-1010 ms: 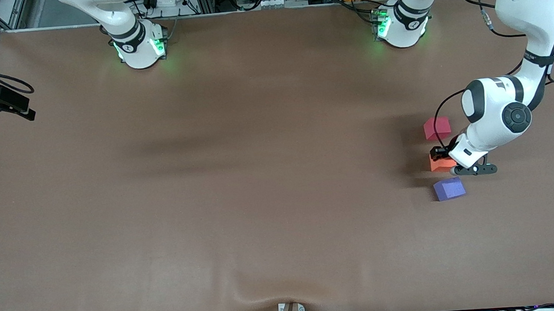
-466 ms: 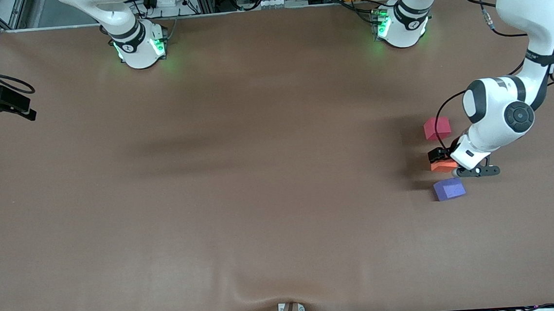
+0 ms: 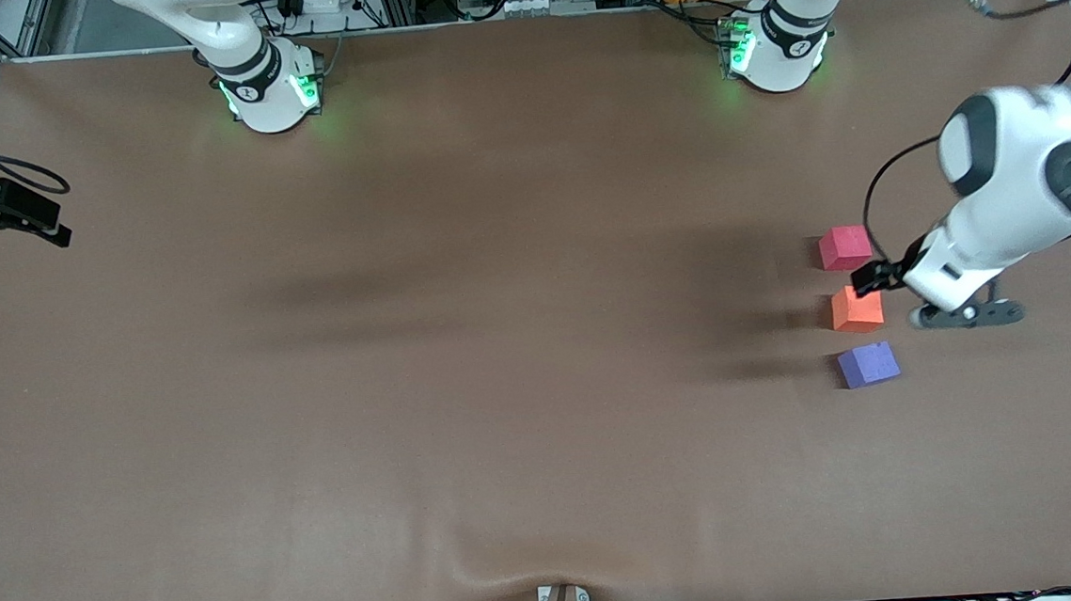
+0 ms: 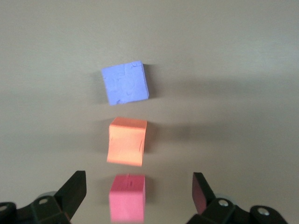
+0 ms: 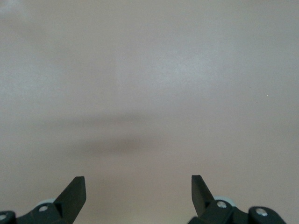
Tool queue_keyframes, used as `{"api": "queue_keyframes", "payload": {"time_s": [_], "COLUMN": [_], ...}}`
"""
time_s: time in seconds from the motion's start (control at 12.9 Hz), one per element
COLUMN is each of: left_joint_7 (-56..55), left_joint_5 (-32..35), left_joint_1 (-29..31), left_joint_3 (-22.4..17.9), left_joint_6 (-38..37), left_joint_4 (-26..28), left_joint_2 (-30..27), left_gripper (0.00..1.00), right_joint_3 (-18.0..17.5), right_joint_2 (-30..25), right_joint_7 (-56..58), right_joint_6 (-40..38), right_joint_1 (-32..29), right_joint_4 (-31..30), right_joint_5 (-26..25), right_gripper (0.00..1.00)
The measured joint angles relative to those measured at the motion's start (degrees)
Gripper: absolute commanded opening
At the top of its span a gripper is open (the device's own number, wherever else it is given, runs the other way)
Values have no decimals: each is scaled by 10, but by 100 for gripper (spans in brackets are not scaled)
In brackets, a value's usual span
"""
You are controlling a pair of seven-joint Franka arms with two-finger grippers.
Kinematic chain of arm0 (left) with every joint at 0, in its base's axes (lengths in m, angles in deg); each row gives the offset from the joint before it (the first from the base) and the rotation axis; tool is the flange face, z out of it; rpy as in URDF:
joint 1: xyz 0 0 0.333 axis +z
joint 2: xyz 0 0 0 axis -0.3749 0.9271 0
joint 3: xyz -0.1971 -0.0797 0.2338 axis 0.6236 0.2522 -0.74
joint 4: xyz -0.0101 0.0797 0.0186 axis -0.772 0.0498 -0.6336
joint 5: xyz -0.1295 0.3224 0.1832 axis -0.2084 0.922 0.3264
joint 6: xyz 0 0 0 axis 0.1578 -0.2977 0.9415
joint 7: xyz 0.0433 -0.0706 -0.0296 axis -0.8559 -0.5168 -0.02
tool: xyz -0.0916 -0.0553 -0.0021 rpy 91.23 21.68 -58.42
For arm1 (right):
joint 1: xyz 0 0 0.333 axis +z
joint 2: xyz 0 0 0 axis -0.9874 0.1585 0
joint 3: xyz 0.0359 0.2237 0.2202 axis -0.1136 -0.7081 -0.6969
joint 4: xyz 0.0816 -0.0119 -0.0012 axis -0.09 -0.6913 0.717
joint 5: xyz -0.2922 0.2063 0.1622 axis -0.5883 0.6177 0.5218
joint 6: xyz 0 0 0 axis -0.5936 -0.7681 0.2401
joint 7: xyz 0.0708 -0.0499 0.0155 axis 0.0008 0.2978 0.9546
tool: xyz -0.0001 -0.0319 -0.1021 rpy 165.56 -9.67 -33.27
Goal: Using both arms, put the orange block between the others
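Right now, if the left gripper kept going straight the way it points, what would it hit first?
Probably the small pinkish-red foam cube, centred between the open left gripper fingers; the orange foam cube lies next in line. Depth is unclear.

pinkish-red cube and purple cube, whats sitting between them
The orange block sits between the pinkish-red cube and the purple cube, apart from both, clear in front and left wrist views.

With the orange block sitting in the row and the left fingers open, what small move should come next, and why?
Probably lift the left gripper clear, up and away from the row. The orange block rests on the table between the pinkish-red block and the purple block, touching neither, and the open fingers hold nothing. The right gripper waits open over bare table.
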Motion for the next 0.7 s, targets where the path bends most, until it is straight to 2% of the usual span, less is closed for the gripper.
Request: {"api": "queue_keyframes", "payload": {"time_s": [0.23, 0.39, 0.54, 0.7], "left_joint_7": [0, 0, 0, 0], "left_joint_5": [0, -1, -1, -1], "left_joint_1": [0, 0, 0, 0], "left_joint_3": [4, 11, 17, 22], "left_joint_6": [-140, -206, -234, -242], "left_joint_4": [-91, -157, -190, -198], "left_joint_2": [-47, -57, -61, -73], "left_gripper": [100, 100, 100, 100], "right_joint_3": [-1, -1, -1, -1], "right_joint_2": [1, 0, 0, -1], "right_joint_7": [0, 0, 0, 0], "right_joint_6": [2, -5, -20, -31], "right_joint_1": [0, 0, 0, 0], "right_joint_4": [-4, -3, -3, 0], "right_joint_5": [0, 0, 0, 0], "right_gripper": [100, 100, 100, 100]}}
